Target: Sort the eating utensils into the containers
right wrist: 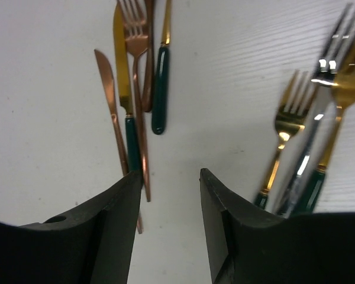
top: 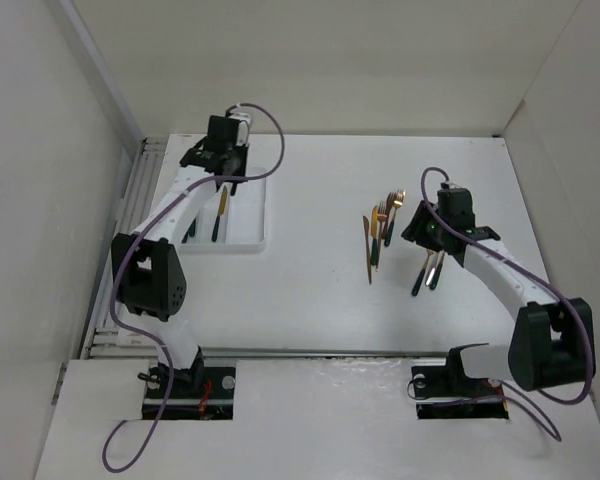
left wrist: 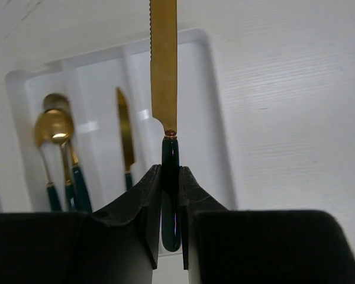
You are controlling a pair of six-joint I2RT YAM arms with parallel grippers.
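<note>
Knife (left wrist: 164, 71), gold-bladed, green-handled, pinched in left gripper (left wrist: 170, 177), points to twelve o'clock, aligned with the white plastic tray's long compartments (left wrist: 195, 100) for release; right gripper (right wrist: 171, 189) is partly open.

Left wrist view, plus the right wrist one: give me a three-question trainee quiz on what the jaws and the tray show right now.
1. True or false: the left gripper has its jaws shut on the dark handle of a gold-bladed knife.
2. In the left wrist view, what lies in the leftmost compartment of the tray? A) forks B) spoons C) nothing
3. Fill in: the right gripper has its jaws ____.
Key: 1 true; 2 B; 3 open, with nothing between them.
</note>
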